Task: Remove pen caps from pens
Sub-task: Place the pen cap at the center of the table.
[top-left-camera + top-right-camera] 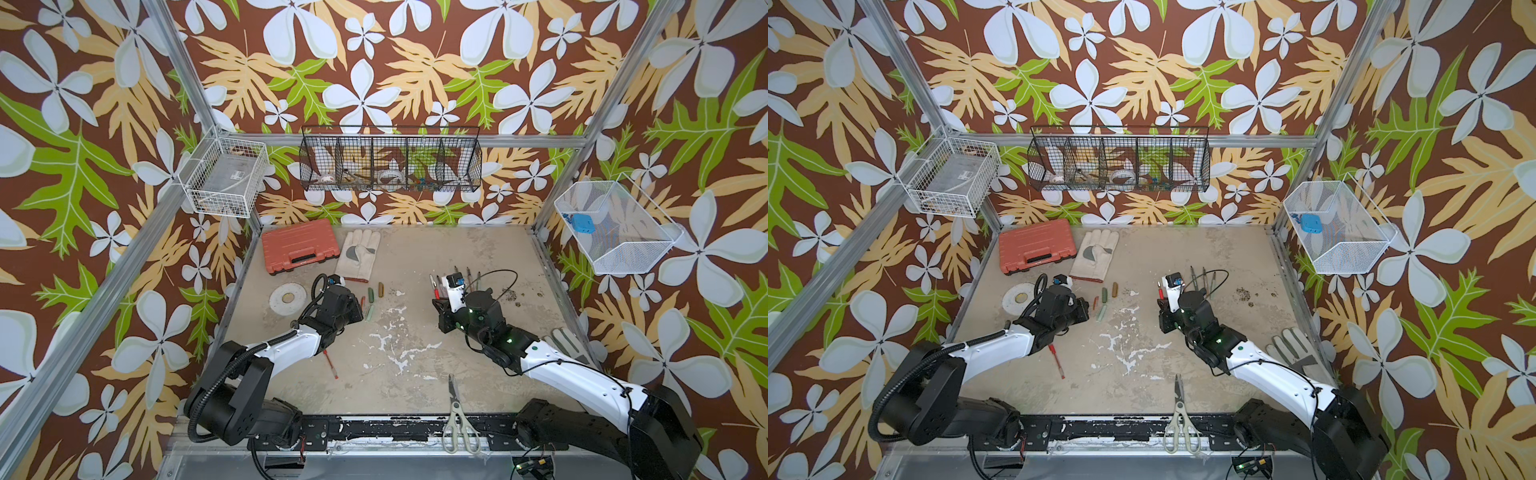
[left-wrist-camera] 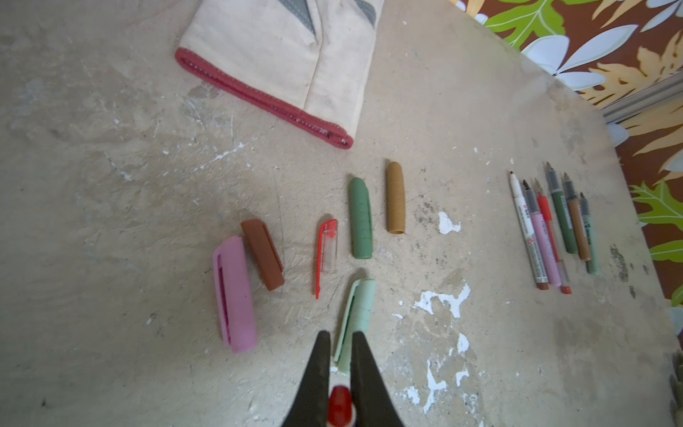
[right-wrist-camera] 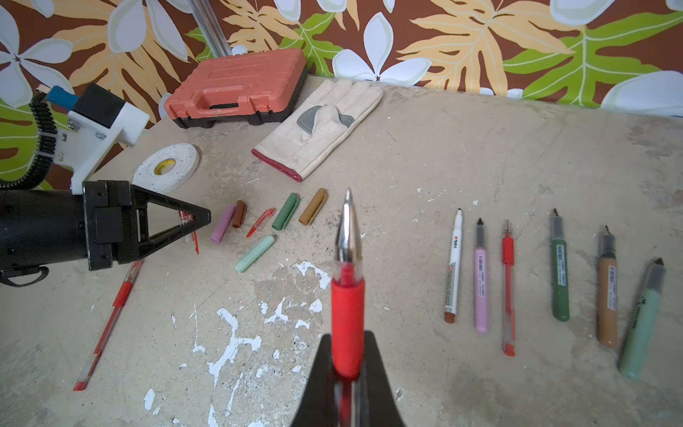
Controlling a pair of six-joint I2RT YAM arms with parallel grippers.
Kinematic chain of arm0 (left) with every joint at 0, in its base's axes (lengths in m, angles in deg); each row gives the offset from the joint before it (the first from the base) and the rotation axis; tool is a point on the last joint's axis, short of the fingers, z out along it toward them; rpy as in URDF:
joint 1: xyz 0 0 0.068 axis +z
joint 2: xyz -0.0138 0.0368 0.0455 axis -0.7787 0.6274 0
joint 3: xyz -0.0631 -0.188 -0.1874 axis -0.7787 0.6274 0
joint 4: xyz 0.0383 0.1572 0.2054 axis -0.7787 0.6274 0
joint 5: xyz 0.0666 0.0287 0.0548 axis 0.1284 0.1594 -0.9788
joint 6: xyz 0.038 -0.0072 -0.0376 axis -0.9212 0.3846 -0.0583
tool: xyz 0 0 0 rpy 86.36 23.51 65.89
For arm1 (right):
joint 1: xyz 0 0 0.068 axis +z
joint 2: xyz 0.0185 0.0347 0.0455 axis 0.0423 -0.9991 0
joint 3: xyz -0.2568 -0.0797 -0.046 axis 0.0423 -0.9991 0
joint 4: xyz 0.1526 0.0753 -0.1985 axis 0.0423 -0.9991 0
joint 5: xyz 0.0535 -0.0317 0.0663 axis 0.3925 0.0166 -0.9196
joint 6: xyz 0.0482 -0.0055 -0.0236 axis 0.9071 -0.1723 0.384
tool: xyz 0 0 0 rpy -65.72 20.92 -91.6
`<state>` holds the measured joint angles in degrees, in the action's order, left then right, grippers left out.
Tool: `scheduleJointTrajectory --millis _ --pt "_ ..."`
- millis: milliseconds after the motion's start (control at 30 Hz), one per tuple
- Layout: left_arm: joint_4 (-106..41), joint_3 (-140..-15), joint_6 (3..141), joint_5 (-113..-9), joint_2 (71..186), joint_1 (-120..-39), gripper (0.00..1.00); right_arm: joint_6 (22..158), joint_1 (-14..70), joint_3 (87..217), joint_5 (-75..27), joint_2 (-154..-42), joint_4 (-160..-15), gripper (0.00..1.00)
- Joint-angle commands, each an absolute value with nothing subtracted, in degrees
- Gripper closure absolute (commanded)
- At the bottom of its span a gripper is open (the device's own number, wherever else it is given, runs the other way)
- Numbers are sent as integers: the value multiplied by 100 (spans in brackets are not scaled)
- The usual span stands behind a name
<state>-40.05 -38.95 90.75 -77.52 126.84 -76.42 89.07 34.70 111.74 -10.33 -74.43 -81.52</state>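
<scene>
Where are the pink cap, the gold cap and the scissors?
pink cap (image 2: pixel 238 295): left wrist view, middle of its body.
gold cap (image 2: pixel 395 197): left wrist view, middle of its body.
scissors (image 1: pixel 456 407): in a top view, near the pivot.

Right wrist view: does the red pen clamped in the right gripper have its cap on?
No: the red pen in the right gripper ends in a bare silver tip, with no cap over it.
</scene>
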Motion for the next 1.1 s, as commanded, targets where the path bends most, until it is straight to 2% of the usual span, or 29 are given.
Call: scheduleJointTrajectory --millis 0,367,433,500,1067 --pt "-3842 -4000 9149 -7878 12879 -7632 100 9014 3373 11145 -1119 -7454 -8123 100" --pt "-3761 -4118 9212 -7842 13282 -7628 100 9109 3149 11119 -1197 -7553 -8159 100" --pt "-3747 -4129 9202 -7881 13296 -7627 96 9119 3133 11113 -1191 -7542 -8150 100" --pt "-3733 -4138 9150 -7884 13294 -7627 100 9119 3119 11116 -1211 -7539 -8148 100" --pt "-3579 -4357 9042 -7798 13714 -7628 98 9438 2653 11263 -925 -8047 -8680 100"
